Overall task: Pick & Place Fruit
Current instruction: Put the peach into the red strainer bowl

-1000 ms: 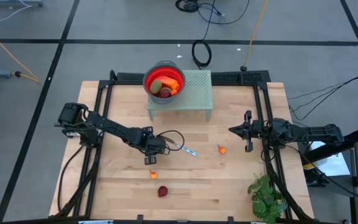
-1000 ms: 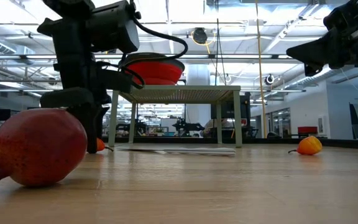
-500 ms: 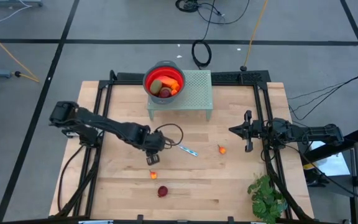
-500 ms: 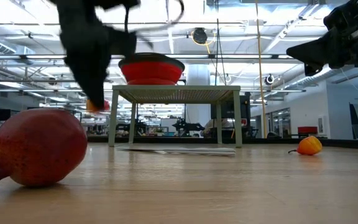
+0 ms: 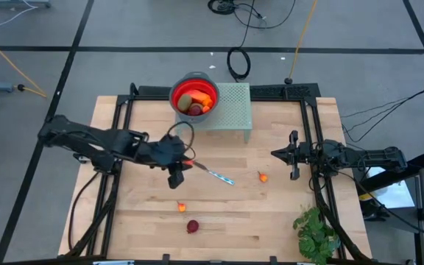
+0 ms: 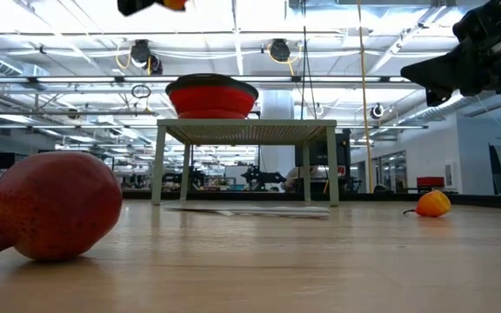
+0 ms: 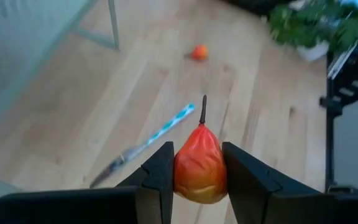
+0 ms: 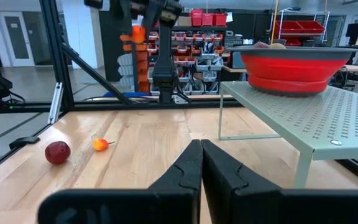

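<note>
A pale wooden surface (image 5: pixel 271 206) stood on a grey floor crossed by dark lines, with black rails along its sides. In the high view, a red bowl (image 5: pixel 193 94) holding several pieces of fruit sat on a pale green perforated stand (image 5: pixel 230 110) at the far edge of the wood. The left gripper (image 5: pixel 185 163) hung above the middle of the wood, just in front of the stand, with a small orange-red fruit (image 5: pixel 188 163) showing at its fingers. A thin silver knife (image 5: pixel 216 175) lay just beside it. A second small orange fruit (image 5: pixel 181 207) and a dark red round fruit (image 5: pixel 192 227) lay nearer the front edge, and a third orange fruit (image 5: pixel 262 177) lay towards the right arm. The right gripper (image 5: pixel 294 156) waited at the right side, and a green leafy plant (image 5: pixel 316 234) stood at the front right corner.

In the low view, the dark red fruit (image 6: pixel 50 207) filled the near left, the bowl (image 6: pixel 211 96) sat on the stand (image 6: pixel 246 132), and one orange fruit (image 6: pixel 433 203) rested far right. The held fruit (image 6: pixel 174 4) showed at the very top edge, well above the bowl's height.

In the left wrist view, the two fingers (image 7: pixel 157 177) were closed partway, pressing on either side of the orange-red fruit (image 7: pixel 199 165), its dark stem pointing forward. The knife (image 7: pixel 148 144) and an orange fruit (image 7: pixel 198 52) lay on the wood beyond.

In the right wrist view, the right fingers (image 8: pixel 182 177) were pressed together with nothing between them. Beyond them lay the dark red fruit (image 8: pixel 57 152) and an orange fruit (image 8: pixel 100 144), with the bowl (image 8: pixel 291 62) on the stand.
</note>
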Controlling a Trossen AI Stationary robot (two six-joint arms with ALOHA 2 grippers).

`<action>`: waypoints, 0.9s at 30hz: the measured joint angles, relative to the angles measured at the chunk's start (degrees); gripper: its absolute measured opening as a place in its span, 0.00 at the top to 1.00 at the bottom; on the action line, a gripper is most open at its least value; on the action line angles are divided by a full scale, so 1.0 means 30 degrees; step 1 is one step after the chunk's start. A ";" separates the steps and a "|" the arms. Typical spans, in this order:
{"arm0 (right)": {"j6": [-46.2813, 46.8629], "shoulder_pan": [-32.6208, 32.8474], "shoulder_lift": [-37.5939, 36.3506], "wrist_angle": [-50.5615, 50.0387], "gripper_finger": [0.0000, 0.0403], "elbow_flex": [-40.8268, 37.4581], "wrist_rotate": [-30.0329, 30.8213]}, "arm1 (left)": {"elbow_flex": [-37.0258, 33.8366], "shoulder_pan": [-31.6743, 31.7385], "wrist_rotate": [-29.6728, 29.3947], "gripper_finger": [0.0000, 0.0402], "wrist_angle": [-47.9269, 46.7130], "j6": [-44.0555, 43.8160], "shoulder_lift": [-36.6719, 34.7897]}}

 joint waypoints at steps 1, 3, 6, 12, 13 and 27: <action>0.0000 0.0000 -0.0007 0.0007 1.00 0.0000 0.0000 | 0.0203 -0.0123 -0.0295 0.72 -0.0073 0.0002 -0.0153; 0.0000 0.0000 0.0000 0.0000 1.00 0.0000 0.0000 | 0.0731 -0.0289 -0.0819 0.72 -0.0047 0.0054 -0.0282; 0.0000 0.0000 0.0000 0.0007 1.00 0.0000 0.0000 | 0.1271 -0.0558 -0.1300 0.72 -0.0208 0.0712 -0.0258; 0.0000 0.0000 0.0000 0.0000 1.00 0.0000 0.0000 | 0.1548 -0.0724 -0.1377 0.71 -0.0081 0.1445 -0.0252; 0.0000 0.0000 0.0000 0.0000 1.00 0.0000 0.0000 | 0.1548 -0.0719 -0.1387 0.71 -0.0027 0.1439 -0.0229; -0.0007 0.0000 0.0000 -0.0004 1.00 0.0000 0.0000 | 0.1548 -0.1734 0.0461 0.71 1.1477 0.9630 -0.0245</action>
